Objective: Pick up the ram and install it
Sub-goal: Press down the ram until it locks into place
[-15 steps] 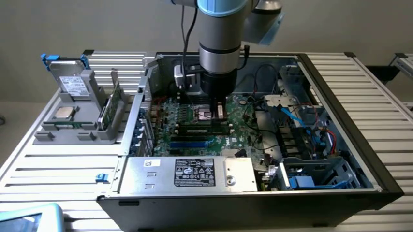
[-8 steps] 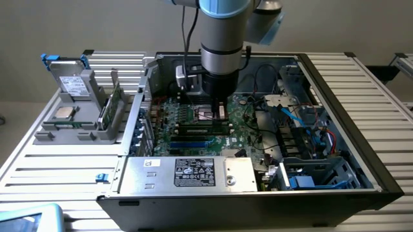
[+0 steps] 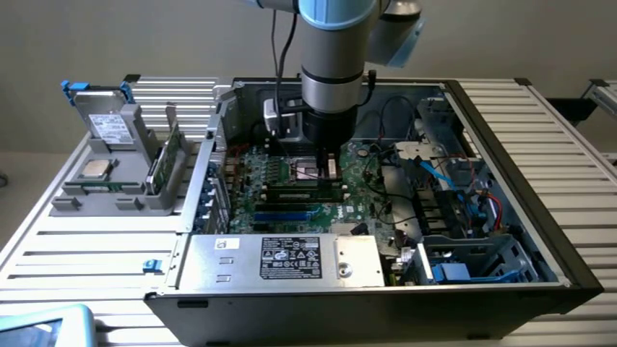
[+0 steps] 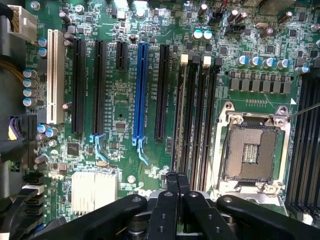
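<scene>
My gripper point(image 3: 326, 172) hangs low inside the open computer case, over the green motherboard point(image 3: 362, 170) beside the bare processor socket point(image 4: 252, 150). Its black fingers point(image 4: 171, 185) are pressed together with nothing between them, and the gripper point(image 4: 177, 180) sits above one end of the row of long black memory slots point(image 4: 202, 115). In the slot of that row nearest the blue slot, a thin edge-on board that looks like the ram point(image 4: 181, 115) stands seated. Another green stick point(image 3: 166, 160) stands upright in the grey holder at the exterior view's left.
A grey rack point(image 3: 106, 184) at the exterior view's left carries a silver processor chip point(image 3: 95, 170) and a drive point(image 3: 108, 126). Cables point(image 3: 434, 173), a drive cage point(image 3: 482, 260) and the power supply box point(image 3: 289, 262) crowd the case around the board.
</scene>
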`<state>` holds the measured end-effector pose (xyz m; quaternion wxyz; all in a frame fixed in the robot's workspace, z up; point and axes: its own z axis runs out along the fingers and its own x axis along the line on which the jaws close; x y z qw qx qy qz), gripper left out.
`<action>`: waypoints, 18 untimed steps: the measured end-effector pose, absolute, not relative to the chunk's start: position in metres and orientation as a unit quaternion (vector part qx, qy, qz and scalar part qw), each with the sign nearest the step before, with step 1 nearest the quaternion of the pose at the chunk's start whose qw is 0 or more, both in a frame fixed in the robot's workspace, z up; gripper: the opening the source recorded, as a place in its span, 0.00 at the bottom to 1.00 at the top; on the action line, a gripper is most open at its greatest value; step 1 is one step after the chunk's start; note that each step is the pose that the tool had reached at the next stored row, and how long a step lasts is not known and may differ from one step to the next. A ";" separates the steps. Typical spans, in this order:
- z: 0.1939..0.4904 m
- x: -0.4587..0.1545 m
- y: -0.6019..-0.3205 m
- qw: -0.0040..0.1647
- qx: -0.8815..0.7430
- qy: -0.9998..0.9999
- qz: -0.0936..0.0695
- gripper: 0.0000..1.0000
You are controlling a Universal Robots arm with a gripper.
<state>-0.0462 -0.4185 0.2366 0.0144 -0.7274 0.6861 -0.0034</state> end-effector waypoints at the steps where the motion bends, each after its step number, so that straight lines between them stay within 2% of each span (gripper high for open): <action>1: 0.236 -0.046 -0.418 0.014 -0.727 0.686 -0.003 0.11; 18: 0.232 -0.046 -0.417 0.014 -0.726 0.687 -0.003 0.11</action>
